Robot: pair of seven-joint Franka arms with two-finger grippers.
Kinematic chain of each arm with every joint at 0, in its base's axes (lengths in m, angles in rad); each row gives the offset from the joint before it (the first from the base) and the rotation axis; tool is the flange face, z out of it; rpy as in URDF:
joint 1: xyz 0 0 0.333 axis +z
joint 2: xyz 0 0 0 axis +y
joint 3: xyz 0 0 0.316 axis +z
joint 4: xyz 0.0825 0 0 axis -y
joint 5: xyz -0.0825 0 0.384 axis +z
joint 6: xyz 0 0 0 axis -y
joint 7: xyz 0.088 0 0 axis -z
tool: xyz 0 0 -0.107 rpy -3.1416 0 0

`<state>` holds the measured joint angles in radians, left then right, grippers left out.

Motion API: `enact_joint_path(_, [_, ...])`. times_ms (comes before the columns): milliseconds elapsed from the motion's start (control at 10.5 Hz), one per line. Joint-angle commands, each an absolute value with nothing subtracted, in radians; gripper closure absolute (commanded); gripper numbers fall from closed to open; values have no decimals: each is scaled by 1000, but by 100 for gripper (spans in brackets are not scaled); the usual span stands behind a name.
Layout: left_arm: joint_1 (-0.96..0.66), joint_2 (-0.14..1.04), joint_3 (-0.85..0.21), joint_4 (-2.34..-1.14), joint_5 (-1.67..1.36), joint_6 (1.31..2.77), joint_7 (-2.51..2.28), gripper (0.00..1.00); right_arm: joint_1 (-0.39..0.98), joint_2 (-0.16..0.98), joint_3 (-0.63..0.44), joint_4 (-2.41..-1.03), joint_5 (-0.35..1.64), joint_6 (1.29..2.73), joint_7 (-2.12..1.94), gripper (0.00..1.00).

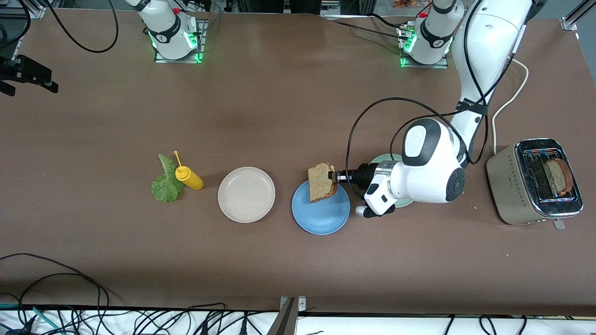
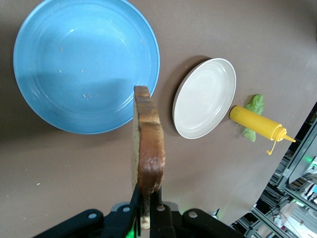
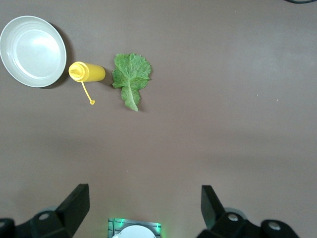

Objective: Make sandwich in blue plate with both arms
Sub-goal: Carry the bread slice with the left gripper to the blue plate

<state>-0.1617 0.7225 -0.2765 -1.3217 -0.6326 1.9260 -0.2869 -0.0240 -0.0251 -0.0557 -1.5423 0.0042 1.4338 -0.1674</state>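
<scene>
My left gripper (image 1: 333, 176) (image 2: 147, 198) is shut on the crust edge of a brown toasted bread slice (image 1: 322, 181) (image 2: 147, 148). It holds the slice on edge in the air, over the rim of the blue plate (image 1: 321, 216) (image 2: 74, 64) on the side toward the robots' bases. The plate holds only crumbs. A second slice (image 1: 558, 176) stands in the toaster. The green lettuce leaf (image 1: 165, 184) (image 3: 131, 77) lies flat on the table toward the right arm's end. My right gripper (image 3: 143, 191) is open and empty, waiting high above the table near its base; its fingers show at the left edge of the front view.
A yellow squeeze bottle (image 1: 189, 178) (image 3: 88, 72) lies beside the lettuce. A cream-white plate (image 1: 246, 194) (image 2: 204, 98) sits between the bottle and the blue plate. A mint-green plate (image 1: 385, 159) is partly hidden under the left arm. The silver toaster (image 1: 512, 186) stands at the left arm's end.
</scene>
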Motion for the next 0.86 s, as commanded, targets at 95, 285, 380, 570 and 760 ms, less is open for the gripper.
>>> enact_joint_path(95, [-179, 768, -267, -1302, -673, 1988, -284, 100, -28, -29, -57, -1532, 21, 1420, -176, 0])
enact_joint_path(285, [-199, 793, -258, -1301, -673, 2057, -284, 100, -28, -29, -57, -1534, 21, 1419, -176, 0])
enact_joint_path(380, [-205, 796, -252, -1299, -673, 2074, -282, 100, -28, -29, -57, -1534, 21, 1419, -176, 0])
enact_joint_path(570, [-212, 807, -249, -1296, -673, 2079, -259, 100, -28, -29, -57, -1534, 21, 1419, -176, 0])
enact_joint_path(760, [-218, 819, -245, -1296, -675, 2115, -242, 100, -28, -28, -57, -1534, 21, 1420, -176, 0])
